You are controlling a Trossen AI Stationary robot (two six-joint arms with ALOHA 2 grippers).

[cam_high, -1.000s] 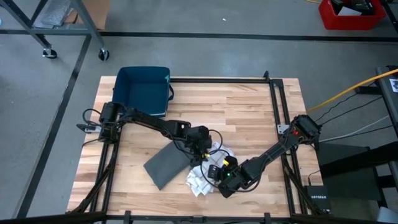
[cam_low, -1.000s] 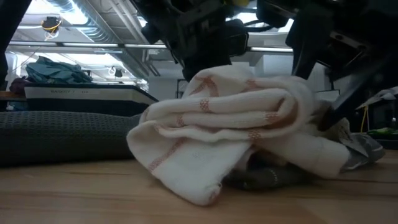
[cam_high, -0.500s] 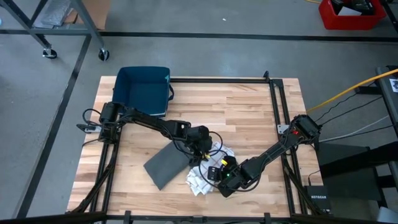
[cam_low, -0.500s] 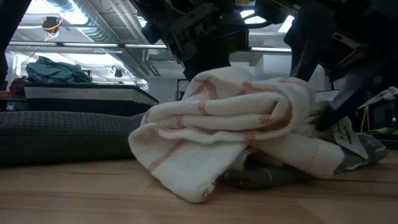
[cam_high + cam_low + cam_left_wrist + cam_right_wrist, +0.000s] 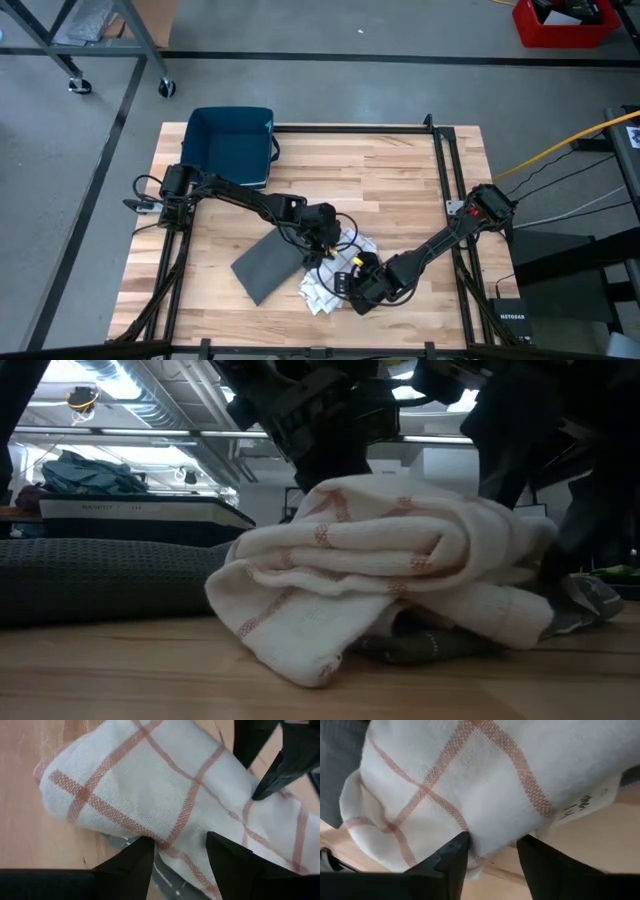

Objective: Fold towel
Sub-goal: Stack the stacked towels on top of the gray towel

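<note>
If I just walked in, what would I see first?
A crumpled white towel with red stripes lies bunched near the table's front edge. Both robot grippers, left and right, press in on it. Beside it lies a flat grey cloth, with a blue bin at the back-left corner.

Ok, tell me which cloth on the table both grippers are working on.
The white towel with red stripes, bunched between the left gripper and right gripper. The grey cloth lies flat beside it, untouched.

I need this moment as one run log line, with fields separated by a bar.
stage: gathering crumpled white towel | left gripper: open over towel | right gripper: open at towel edge | grey towel: flat beside | fold: not done
</note>
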